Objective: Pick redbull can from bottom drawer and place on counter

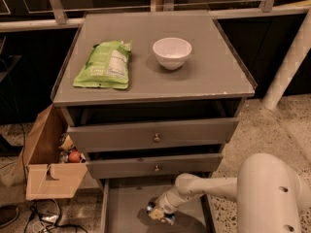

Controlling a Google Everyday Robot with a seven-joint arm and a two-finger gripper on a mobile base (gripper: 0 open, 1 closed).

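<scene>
The bottom drawer (121, 212) is pulled open at the foot of the grey cabinet. My gripper (158, 212) reaches down into it from the right, on the white arm (204, 188). It sits right at the redbull can (168, 219), of which only small blue and silver bits show at the gripper's sides, low over the drawer floor. The counter (209, 67) is the flat grey cabinet top, chipped at its front right corner.
A green snack bag (104, 64) and a white bowl (172, 52) lie on the counter. The two knobbed upper drawers (155, 137) stand partly open above the gripper. An open cardboard box (48, 159) with items stands left of the cabinet. A white post (289, 57) is at the right.
</scene>
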